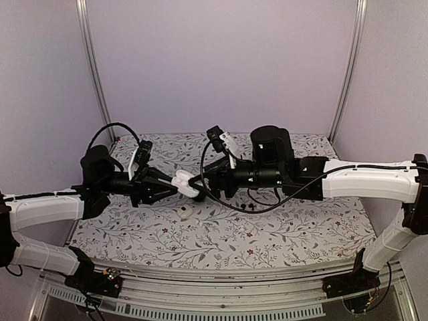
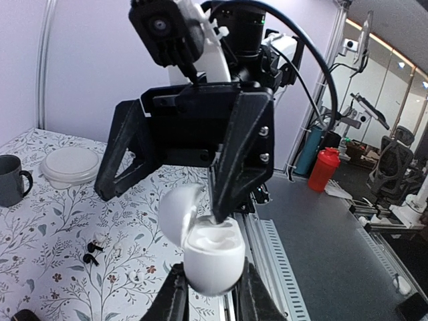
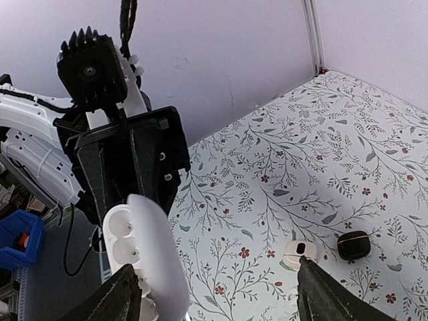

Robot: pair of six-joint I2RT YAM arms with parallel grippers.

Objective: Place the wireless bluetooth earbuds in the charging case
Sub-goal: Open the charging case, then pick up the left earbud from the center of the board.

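From above, the left gripper was clamped on a white charging case, held over the flower-patterned table. The right gripper faced it from the other side, fingers spread. A small white rounded item lay on the table just below them. Two small black earbuds could be made out beneath the right arm.

In the left wrist view the charging case was glossy, smooth and egg-like, with its lower half pinched between the left gripper's fingers. Its lid was hinged open to the left. The right gripper's jaws stood wide apart with nothing gripped between them. One fingertip reached the case's open mouth, but contact inside could not be told. Two tiny black earbuds lay close together on the table, well left of the case. Farther back stood a grey mug and a white lidded bowl. A red bottle stood off the table, and any lettering on it was too small to read.

In the right wrist view the right gripper's fingers were apart at the lower corners. The case showed two round sockets, and whether they were filled could not be told. A round black case lay just beside the white item, which bore a dark spot.
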